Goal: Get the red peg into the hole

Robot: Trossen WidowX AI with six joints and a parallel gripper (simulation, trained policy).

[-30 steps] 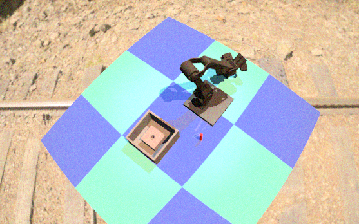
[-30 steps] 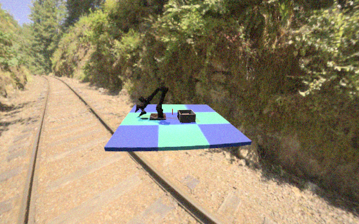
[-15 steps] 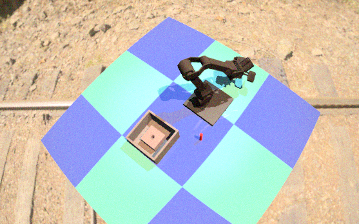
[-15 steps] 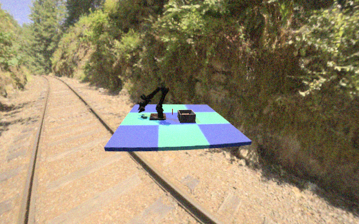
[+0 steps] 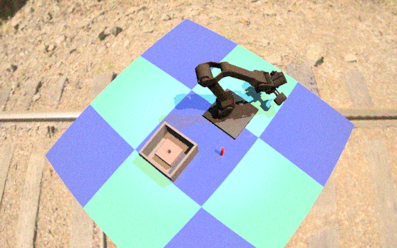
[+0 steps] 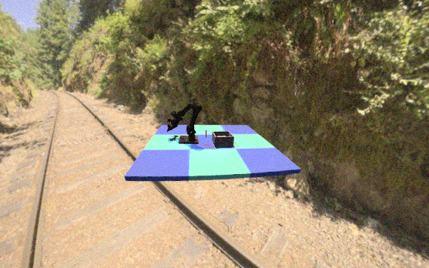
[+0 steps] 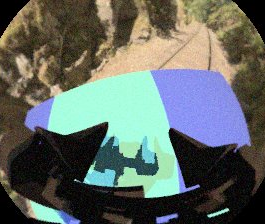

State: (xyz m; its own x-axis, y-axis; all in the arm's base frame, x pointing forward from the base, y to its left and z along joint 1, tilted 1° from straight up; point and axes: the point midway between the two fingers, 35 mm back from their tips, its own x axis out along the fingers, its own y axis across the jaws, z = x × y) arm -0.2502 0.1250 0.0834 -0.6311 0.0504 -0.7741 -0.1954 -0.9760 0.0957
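The red peg (image 5: 222,151) (image 6: 206,133) stands upright on the checkered table top, between the arm's base and the open box. The box (image 5: 188,162) (image 6: 223,142) is brown and square. Inside it lies a light plate (image 5: 162,154) with a small dark hole (image 5: 169,151) near its middle; nothing red shows in the hole. My gripper (image 5: 281,88) (image 7: 139,128) is open and empty. It hangs above the table on the far side of the base from the box, well away from the peg. The peg and box are not in the wrist view.
The arm's dark square base plate (image 5: 235,130) (image 6: 184,140) lies near the peg. The table top (image 5: 291,171) (image 6: 161,162) has blue and green squares. The arm's shadow falls on it below the gripper. A table edge shows beyond the fingers in the wrist view.
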